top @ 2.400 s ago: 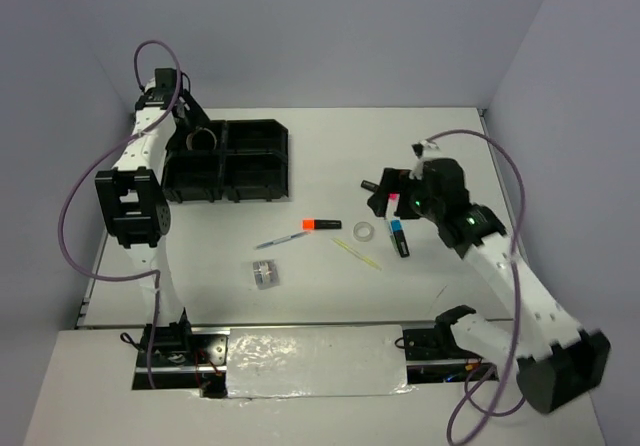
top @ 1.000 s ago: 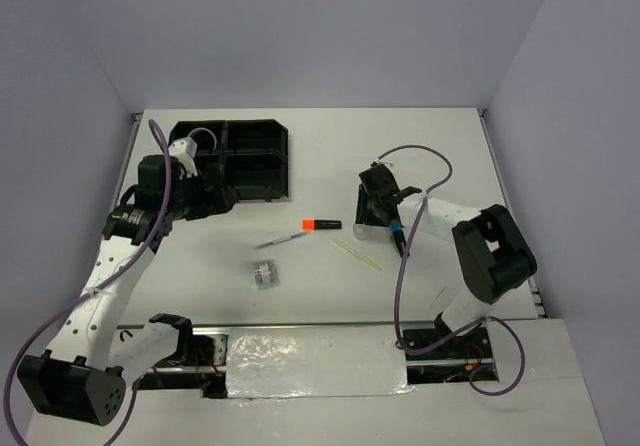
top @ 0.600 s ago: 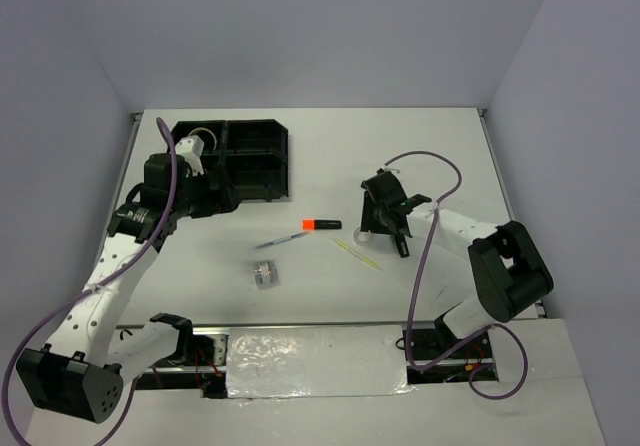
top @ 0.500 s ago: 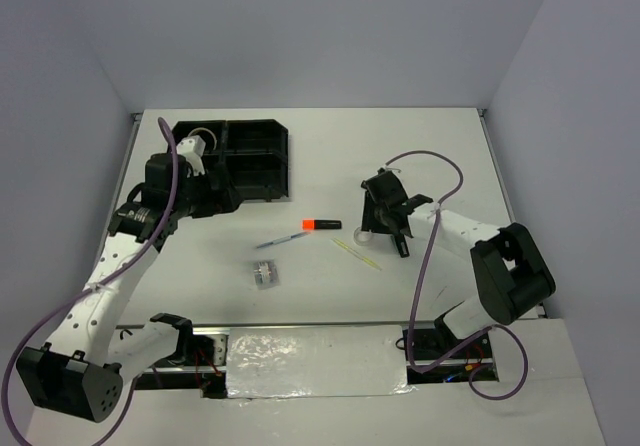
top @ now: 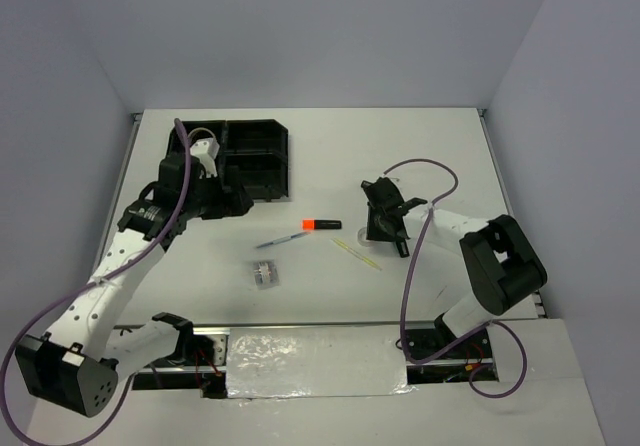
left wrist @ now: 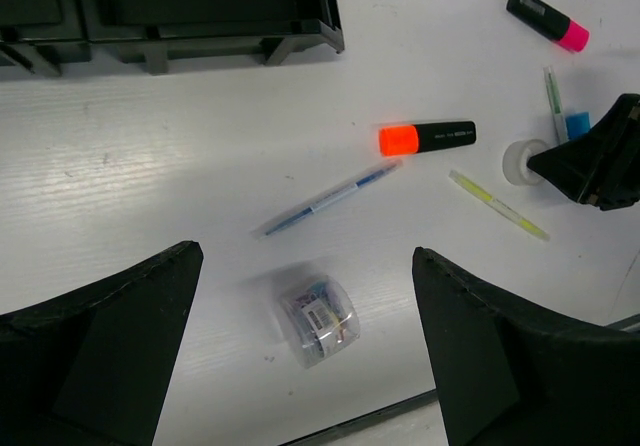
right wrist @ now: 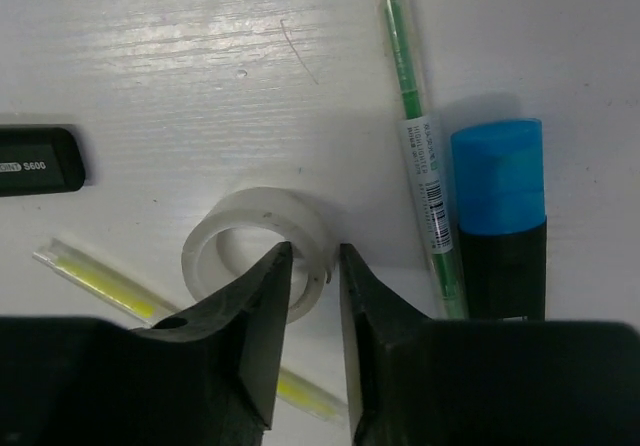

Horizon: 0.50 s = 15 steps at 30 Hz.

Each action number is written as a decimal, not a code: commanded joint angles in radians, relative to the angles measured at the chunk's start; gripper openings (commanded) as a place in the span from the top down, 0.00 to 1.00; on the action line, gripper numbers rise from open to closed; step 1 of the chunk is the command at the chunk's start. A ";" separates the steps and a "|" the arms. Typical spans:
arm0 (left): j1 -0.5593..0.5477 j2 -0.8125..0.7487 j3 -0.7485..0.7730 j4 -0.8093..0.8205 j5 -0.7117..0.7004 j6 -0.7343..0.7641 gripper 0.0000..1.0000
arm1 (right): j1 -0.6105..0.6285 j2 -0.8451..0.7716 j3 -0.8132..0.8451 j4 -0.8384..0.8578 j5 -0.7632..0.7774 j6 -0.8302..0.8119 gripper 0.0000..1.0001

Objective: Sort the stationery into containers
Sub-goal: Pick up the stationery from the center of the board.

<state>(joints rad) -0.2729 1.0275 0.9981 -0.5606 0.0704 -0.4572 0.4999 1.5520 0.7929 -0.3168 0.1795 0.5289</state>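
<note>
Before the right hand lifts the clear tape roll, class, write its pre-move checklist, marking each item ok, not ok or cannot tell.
Right hand closed on clear tape roll wall: ok.
Thin green pen and blue-capped black marker clear of fingers: ok.
Thin yellow-green stick free: cannot tell, it runs beneath one finger.
Left hand open, empty: ok.
Black compartmented plastic tray unobstructed: not ok, left hand hangs at its near edge.

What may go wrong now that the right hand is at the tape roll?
The right hand seems to pinch only the thin wall of the roll, so the roll may slip out on lifting. The yellow stick and the green pen lie close beside it; either may get dragged along.
</note>
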 commanded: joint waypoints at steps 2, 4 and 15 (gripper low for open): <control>-0.084 0.045 0.008 0.062 -0.033 -0.050 0.01 | 0.008 0.030 0.017 0.018 -0.020 0.002 0.74; -0.145 0.072 0.014 0.082 -0.043 -0.084 0.01 | 0.017 0.014 0.025 0.013 -0.017 0.005 0.91; -0.426 0.279 0.105 0.324 -0.043 -0.251 0.03 | 0.163 -0.234 0.178 -0.105 -0.015 0.058 1.00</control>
<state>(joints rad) -0.6762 1.2831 1.0546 -0.3656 0.0193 -0.6426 0.6315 1.4273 0.9081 -0.4053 0.1711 0.5518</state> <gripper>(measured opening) 0.971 0.053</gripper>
